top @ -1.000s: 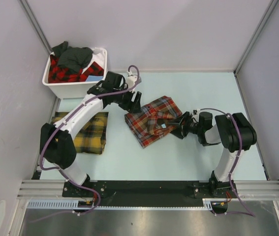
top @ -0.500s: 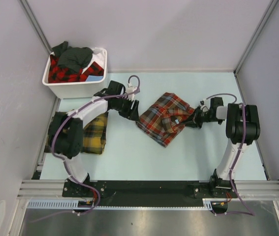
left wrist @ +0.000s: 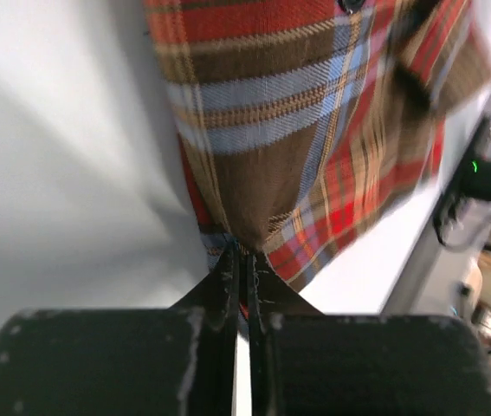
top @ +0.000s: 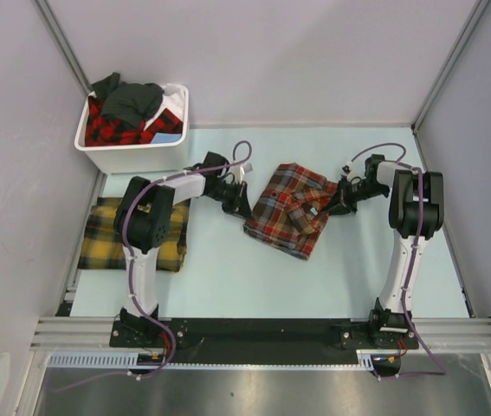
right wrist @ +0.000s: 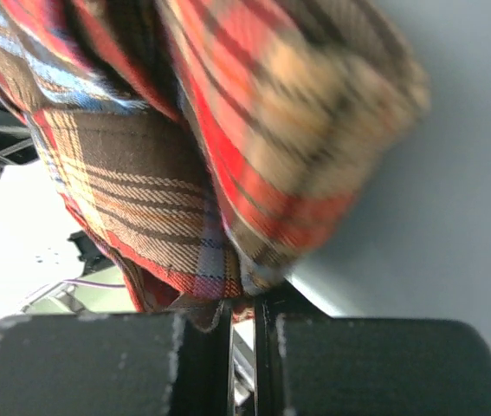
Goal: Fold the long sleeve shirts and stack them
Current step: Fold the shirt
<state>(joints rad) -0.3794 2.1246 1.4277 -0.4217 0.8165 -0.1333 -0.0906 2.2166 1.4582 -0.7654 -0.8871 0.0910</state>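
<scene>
The yellow-and-dark-green plaid shirt (top: 98, 244) lies folded at the near left. At centre, the left gripper (left wrist: 241, 260) and right gripper (right wrist: 243, 305) each pinch an edge of the red-brown plaid shirt (top: 290, 208), jaws fully closed. Uneven pulling may slip these thin grips and collapse the fold. Beyond, the white bin (top: 132, 158) holds the unfolded shirts (top: 115, 121).

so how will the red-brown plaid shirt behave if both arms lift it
Probably floppy: the red-brown shirt bunches and drapes from the left gripper and right gripper, so its middle would likely sag. It looks thin and light. Folded layers may slip open, since each pinch holds only an edge.
</scene>
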